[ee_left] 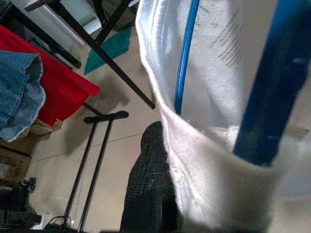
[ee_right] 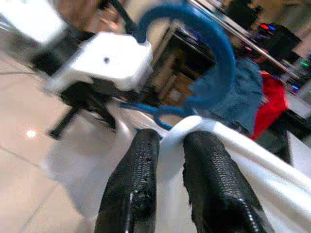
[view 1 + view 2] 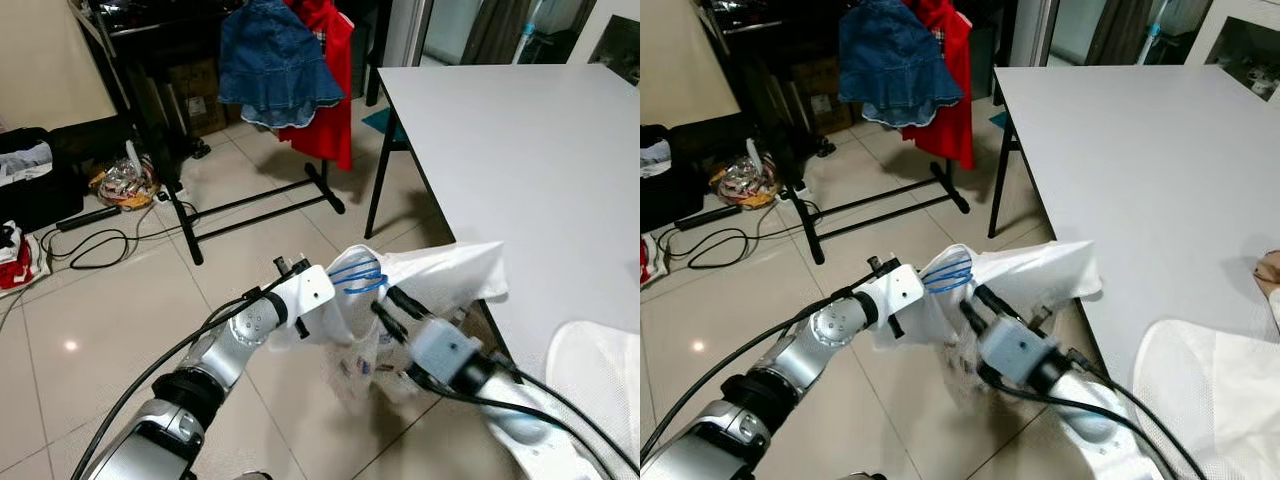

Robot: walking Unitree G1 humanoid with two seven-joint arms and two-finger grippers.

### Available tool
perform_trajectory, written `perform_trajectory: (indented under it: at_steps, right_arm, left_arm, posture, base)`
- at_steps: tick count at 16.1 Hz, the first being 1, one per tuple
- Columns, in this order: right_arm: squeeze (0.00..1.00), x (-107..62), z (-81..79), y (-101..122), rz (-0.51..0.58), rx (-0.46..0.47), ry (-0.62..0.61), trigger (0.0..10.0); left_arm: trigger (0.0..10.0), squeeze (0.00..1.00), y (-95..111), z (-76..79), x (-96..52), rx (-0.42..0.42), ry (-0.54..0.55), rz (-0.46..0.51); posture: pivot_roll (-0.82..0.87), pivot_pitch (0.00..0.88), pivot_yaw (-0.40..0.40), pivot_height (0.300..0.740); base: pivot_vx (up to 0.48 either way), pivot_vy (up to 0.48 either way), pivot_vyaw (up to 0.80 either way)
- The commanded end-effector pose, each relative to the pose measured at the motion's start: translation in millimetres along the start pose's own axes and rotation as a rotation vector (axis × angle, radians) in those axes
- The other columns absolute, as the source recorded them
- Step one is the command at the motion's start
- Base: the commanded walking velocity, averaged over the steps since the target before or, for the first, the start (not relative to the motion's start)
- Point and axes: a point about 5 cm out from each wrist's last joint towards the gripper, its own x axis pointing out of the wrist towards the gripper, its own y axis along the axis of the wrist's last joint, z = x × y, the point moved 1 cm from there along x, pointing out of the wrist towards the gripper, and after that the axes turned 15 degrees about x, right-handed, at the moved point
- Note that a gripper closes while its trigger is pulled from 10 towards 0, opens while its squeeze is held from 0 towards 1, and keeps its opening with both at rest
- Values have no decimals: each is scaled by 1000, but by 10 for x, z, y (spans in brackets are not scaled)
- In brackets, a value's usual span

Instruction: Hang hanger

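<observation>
While the left gripper holds it, the blue hanger (image 3: 357, 275) in its white garment (image 3: 430, 275) hangs in the air beside the table (image 3: 520, 150) edge.
Left gripper (image 3: 335, 300) pinches cloth, right gripper (image 2: 167, 145) is open; keep the left grip firm and carry toward the clothes rack (image 3: 250, 205), beyond the table leg (image 3: 385, 190), skirting floor cables (image 3: 100, 245).

silver jointed arms, black cables alongside, white wrist housings, textured black jaws.
</observation>
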Motion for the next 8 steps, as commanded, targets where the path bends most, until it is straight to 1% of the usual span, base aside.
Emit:
perform_trajectory:
  at_steps: [1,3,4,5,6,7,8]
  right_arm:
    - [0,-20,-37,62,21,21,48,10000]
    - [0,-103,-49,147,42,-28,110,10000]
    - [0,-131,-28,148,34,-34,117,10000]
    - [0,-212,62,134,-4,-76,127,10000]
    - [86,-296,221,117,-58,-162,116,10000]
    - [63,-306,260,113,-69,-184,108,10000]
    - [0,-335,348,82,-106,-242,99,10000]
  left_arm:
    - [10000,0,64,-77,22,25,12,25]
    - [10000,0,56,-68,16,29,7,24]
    - [10000,0,51,-63,11,32,2,25]
    - [10000,0,18,-48,-20,46,-21,30]
    - [10000,0,-61,-47,-77,74,-46,22]
    - [10000,0,-76,-49,-89,81,-50,21]
    - [10000,0,-110,-57,-115,93,-57,17]
  posture:
    - [0,80,39,740]
    - [1,79,38,740]
    - [2,79,38,740]
    - [3,80,38,740]
    - [4,80,36,740]
    - [4,81,36,740]
    - [5,80,34,740]
  base:
    - [0,0,0]
    - [0,0,0]
    - [0,0,0]
    - [0,0,0]
    - [0,0,0]
    - [0,0,0]
    - [0,0,0]
